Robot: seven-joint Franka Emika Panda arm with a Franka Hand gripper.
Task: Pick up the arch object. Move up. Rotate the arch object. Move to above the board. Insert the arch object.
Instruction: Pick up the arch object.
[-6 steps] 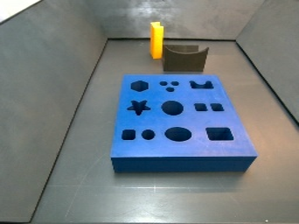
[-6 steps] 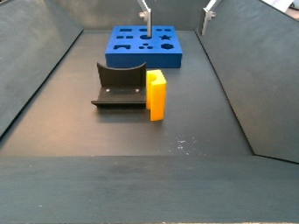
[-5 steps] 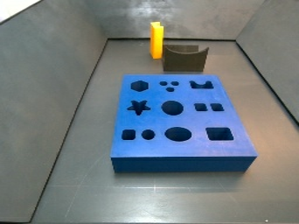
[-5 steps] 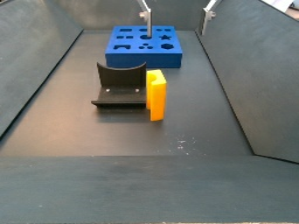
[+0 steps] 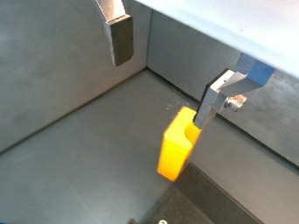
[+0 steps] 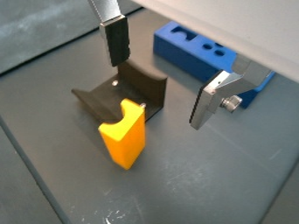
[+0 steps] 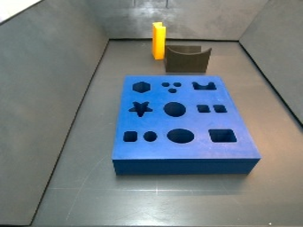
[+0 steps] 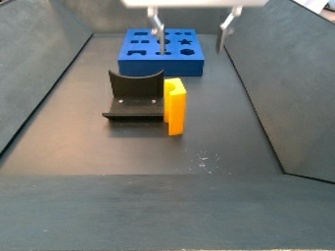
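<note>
Board [image 7: 183,121], a thick rectangular blue slab with dark cut-out holes, lies flat on the grey floor. Beyond it in a side view stands the fixture [image 7: 187,58], a dark L-shaped bracket. The arch object [image 8: 174,106], a small yellow-orange plastic block, stands upright just beside the fixture, well apart from the board. The gripper [image 6: 158,66] hangs above the arch object, silver-plate fingers [image 5: 121,39] spread wide, holding nothing.
</note>
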